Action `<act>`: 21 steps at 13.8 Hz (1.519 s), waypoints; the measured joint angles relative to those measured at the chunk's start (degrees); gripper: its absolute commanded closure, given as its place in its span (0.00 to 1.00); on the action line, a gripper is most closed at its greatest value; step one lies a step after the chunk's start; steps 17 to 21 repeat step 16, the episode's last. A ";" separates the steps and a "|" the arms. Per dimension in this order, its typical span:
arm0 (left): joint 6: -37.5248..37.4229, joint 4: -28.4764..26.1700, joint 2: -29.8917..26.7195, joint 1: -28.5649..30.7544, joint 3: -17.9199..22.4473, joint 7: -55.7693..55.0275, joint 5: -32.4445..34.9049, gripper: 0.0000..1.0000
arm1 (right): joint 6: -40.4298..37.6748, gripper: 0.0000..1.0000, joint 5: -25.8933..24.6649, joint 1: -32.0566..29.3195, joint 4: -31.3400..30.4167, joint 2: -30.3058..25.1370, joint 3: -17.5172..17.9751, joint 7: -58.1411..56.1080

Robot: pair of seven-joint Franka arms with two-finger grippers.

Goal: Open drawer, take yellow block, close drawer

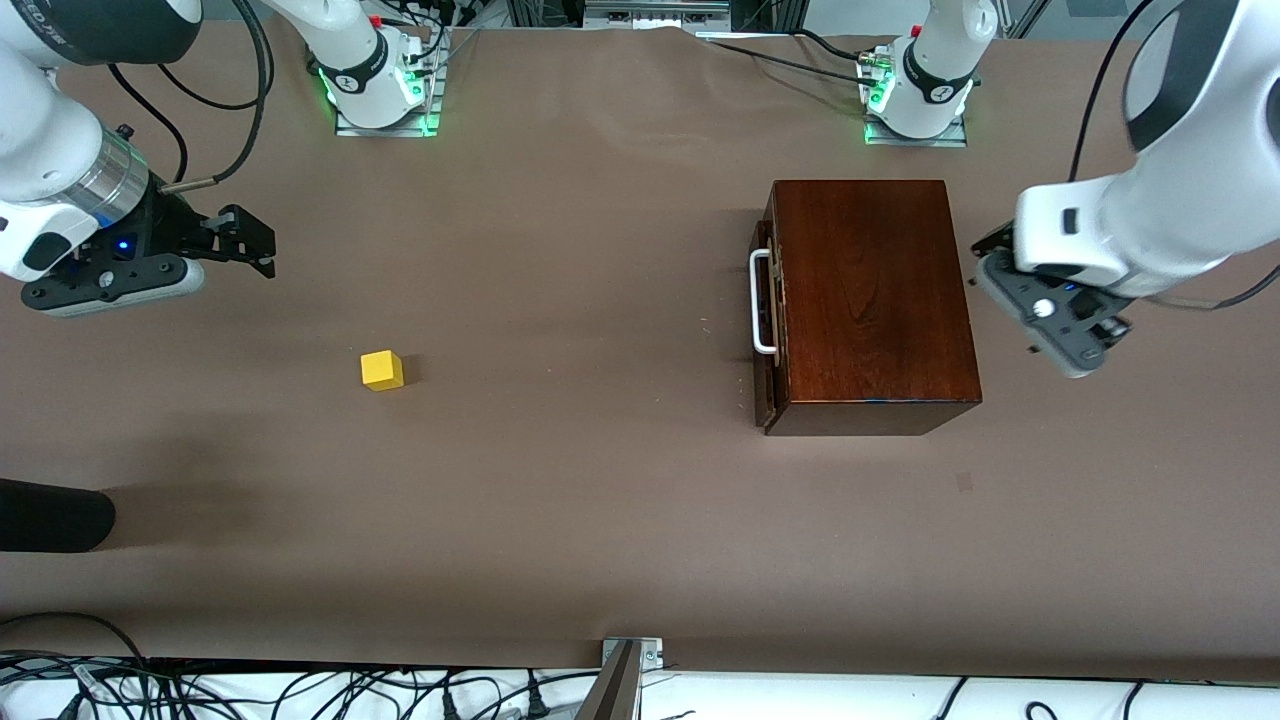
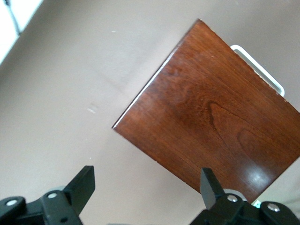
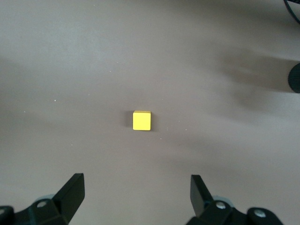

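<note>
The dark reddish-brown wooden box (image 1: 870, 300) stands toward the left arm's end of the table. Its drawer (image 1: 767, 330) looks pushed in, and the white bar handle (image 1: 760, 300) faces the right arm's end. The box top (image 2: 215, 117) also fills the right part of the left wrist view. The yellow block (image 1: 382, 369) lies alone on the bare table toward the right arm's end, seen too as a small cube (image 3: 141, 120) in the right wrist view. My right gripper (image 1: 258, 245) (image 3: 137, 183) hangs open and empty over the table short of the block. My left gripper (image 1: 990, 262) (image 2: 147, 176) is open and empty beside the box's handle-less side.
The brown table cover (image 1: 600, 480) spreads around both objects. A black rounded object (image 1: 50, 515) juts in at the table's edge near the right arm's end. Cables and a metal bracket (image 1: 630, 660) line the table edge nearest the front camera.
</note>
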 measured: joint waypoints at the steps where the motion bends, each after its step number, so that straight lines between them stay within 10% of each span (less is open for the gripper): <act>1: 0.62 -2.01 -2.25 0.01 0.80 -3.36 -0.69 0.00 | 0.00 0.00 0.00 0.00 0.02 0.00 0.01 0.00; 8: 1.33 -11.46 -12.18 0.09 7.21 -34.57 -6.14 0.00 | 0.00 0.00 0.00 0.00 0.12 0.03 0.07 0.00; 21: 6.25 -17.80 -12.42 0.09 8.10 -37.45 -6.15 0.00 | 0.00 0.00 0.00 0.00 0.12 0.06 0.07 0.00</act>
